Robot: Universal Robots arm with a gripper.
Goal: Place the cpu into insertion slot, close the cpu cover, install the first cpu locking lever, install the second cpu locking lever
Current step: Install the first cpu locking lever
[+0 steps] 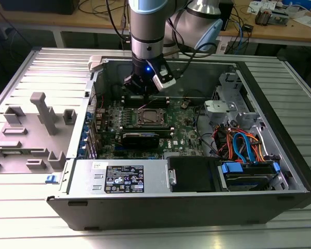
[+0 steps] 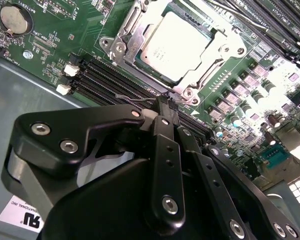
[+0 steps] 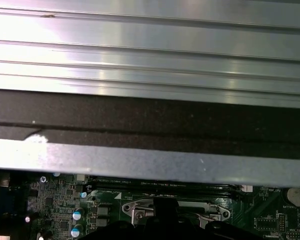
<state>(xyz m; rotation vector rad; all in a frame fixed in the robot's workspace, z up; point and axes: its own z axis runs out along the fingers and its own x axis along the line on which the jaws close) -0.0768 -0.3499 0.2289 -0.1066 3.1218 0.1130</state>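
The cpu [image 2: 177,47] lies flat in the insertion slot [image 2: 189,93] on the green motherboard, its silvery top showing through the window of the cpu cover [image 2: 126,31]. The cover lies down over it. In the exterior view the cpu [image 1: 147,118] sits just below my gripper [image 1: 145,88] inside the open computer case. My gripper [image 2: 163,103] hangs beside the socket's corner with its black fingers pressed together. A thin wire locking lever [image 2: 132,98] reaches to the fingertips; whether it is clamped between them cannot be told.
Black memory slots [image 2: 115,80] run between the gripper and the socket. A coin battery [image 2: 15,19] sits nearby. A black graphics card [image 1: 140,139], the power supply [image 1: 124,179] and coloured cables [image 1: 243,148] fill the case. A grey fixture [image 1: 41,114] stands at the exterior view's left.
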